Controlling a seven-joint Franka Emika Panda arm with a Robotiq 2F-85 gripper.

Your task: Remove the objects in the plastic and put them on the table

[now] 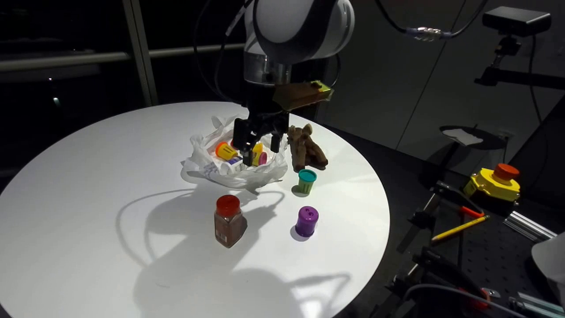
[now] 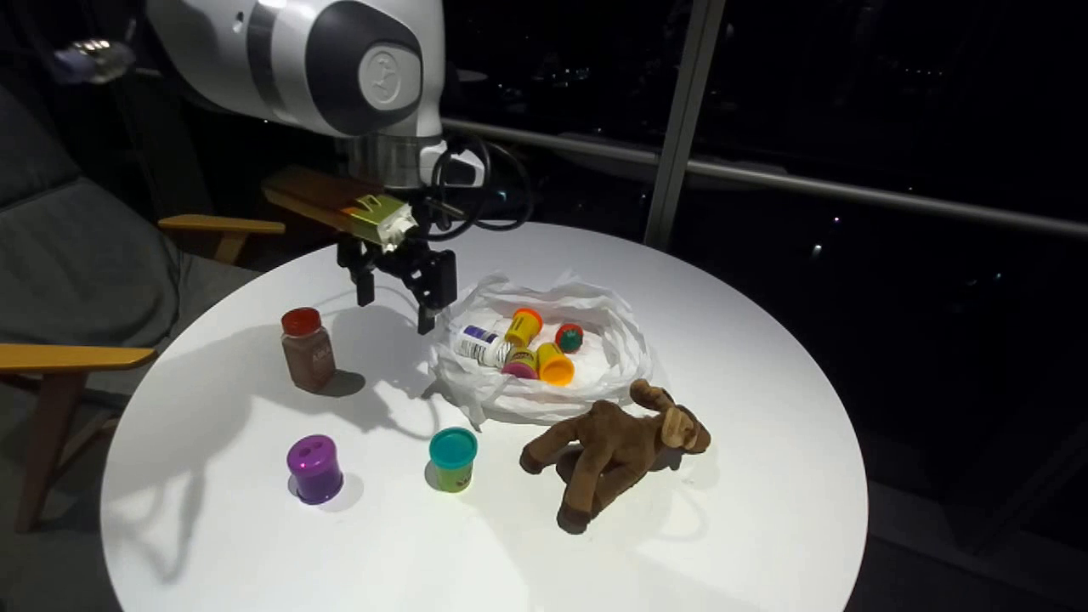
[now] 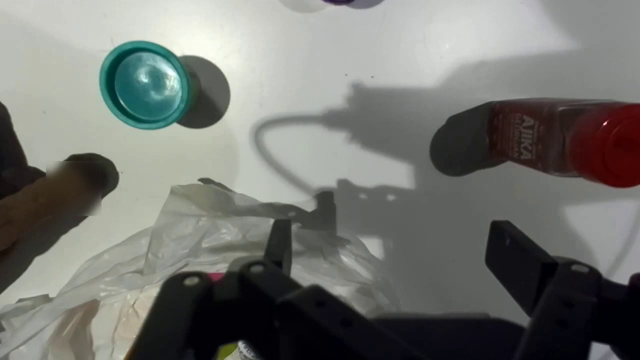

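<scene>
Objects point(image 2: 520, 338) in plastic point(image 2: 548, 399) lie below and beside the hand point(image 2: 396, 308).

In an exterior view, a grey, wooden-armed chair point(image 2: 85, 246) stands at nine o'clock; a dark window point(image 2: 850, 119) crossed by a metal rail point(image 2: 884, 197) fills two.

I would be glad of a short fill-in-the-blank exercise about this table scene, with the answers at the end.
The AJIKA jar has a ____ cap.
Inside the plastic bag lie ____ yellow tubs.
The colour of the plush animal is ____.
The jaws hold nothing and are not shut but ____.
Missing words: red; three; brown; open.
</scene>
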